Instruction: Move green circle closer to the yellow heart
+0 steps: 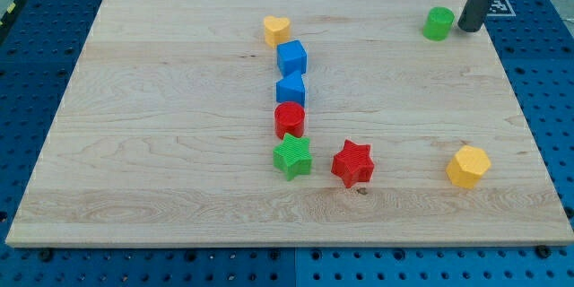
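Because my tip [468, 28], a bare rod grasping nothing, sits just right of the green circle [439, 23], an off-centre push could spin it past the yellow heart [276, 29].

dark rod slants down from view's top right — my tip [468, 28] on board, just right of green circle [439, 23], small gap between, not touching.
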You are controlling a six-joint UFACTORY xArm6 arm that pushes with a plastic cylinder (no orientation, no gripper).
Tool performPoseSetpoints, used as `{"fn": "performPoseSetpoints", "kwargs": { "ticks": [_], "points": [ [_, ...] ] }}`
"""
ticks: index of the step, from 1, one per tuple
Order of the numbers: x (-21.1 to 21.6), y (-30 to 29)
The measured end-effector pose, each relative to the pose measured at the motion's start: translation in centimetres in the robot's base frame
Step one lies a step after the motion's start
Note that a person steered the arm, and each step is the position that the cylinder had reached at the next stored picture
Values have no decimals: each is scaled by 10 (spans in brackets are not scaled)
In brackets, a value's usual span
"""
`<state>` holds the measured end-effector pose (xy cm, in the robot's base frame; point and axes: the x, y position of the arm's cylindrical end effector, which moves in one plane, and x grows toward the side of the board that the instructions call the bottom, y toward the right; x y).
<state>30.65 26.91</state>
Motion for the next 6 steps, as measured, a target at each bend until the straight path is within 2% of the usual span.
{"fn": "performPoseSetpoints", "kwargs": {
  "ticks": [2, 3, 4, 6],
  "points": [
    [0, -14],
    [0, -43],
    [-1, -85],
    [-47, -179]
  ]
}}
